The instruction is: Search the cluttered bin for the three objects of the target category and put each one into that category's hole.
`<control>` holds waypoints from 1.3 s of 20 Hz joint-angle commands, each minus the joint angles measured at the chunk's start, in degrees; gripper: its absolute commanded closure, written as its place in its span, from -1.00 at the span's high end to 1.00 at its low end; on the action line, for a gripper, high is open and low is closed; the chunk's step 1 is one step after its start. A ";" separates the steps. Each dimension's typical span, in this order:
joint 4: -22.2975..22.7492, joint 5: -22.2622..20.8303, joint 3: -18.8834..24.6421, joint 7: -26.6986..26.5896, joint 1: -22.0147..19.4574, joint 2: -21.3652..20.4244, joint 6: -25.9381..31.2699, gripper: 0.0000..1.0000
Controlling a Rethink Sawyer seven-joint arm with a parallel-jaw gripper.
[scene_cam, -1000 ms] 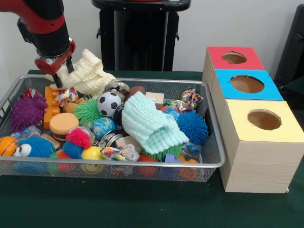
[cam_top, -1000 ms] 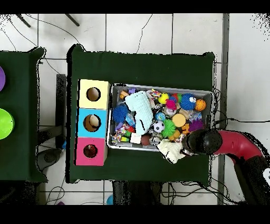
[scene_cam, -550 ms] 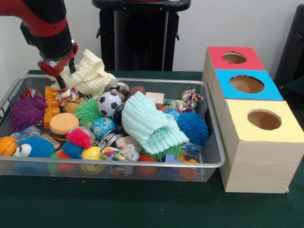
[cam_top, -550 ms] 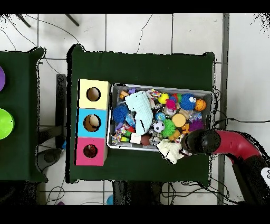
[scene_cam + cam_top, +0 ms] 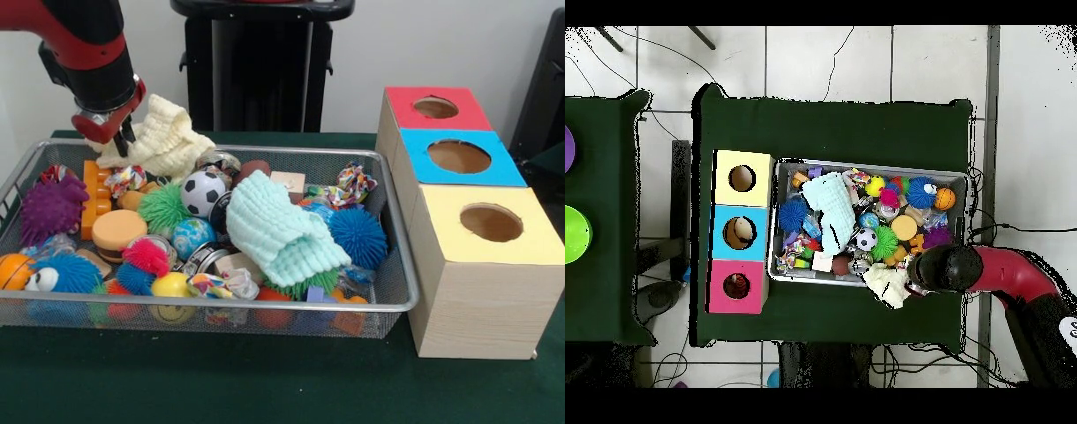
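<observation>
My gripper (image 5: pixel 117 138) hangs over the far left corner of the wire bin (image 5: pixel 265 306), shut on a cream knitted cloth (image 5: pixel 168 132). The cloth is bunched up and droops over the bin's back rim. In the overhead view the gripper (image 5: pixel 913 281) and the cream cloth (image 5: pixel 885 286) sit at the bin's lower edge. A mint knitted cloth (image 5: pixel 278 230) lies across the middle of the bin, on top of the toys. To the right of the bin stands a row of boxes with holes in their tops: red (image 5: pixel 406 102), blue (image 5: pixel 499 168) and yellow (image 5: pixel 530 243).
The bin is packed with toys: a soccer ball (image 5: pixel 203 192), a purple spiky ball (image 5: pixel 51 208), a blue spiky ball (image 5: pixel 357 236), an orange brick (image 5: pixel 91 199) and several small balls. A black stand (image 5: pixel 260 71) rises behind the bin.
The gripper has sunk a little and shifted slightly right at the bin's far left corner, closing on the cream cloth. The other toys have not moved.
</observation>
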 commanded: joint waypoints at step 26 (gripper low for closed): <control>7.12 12.45 16.06 -9.24 -8.06 2.97 6.50 -1.00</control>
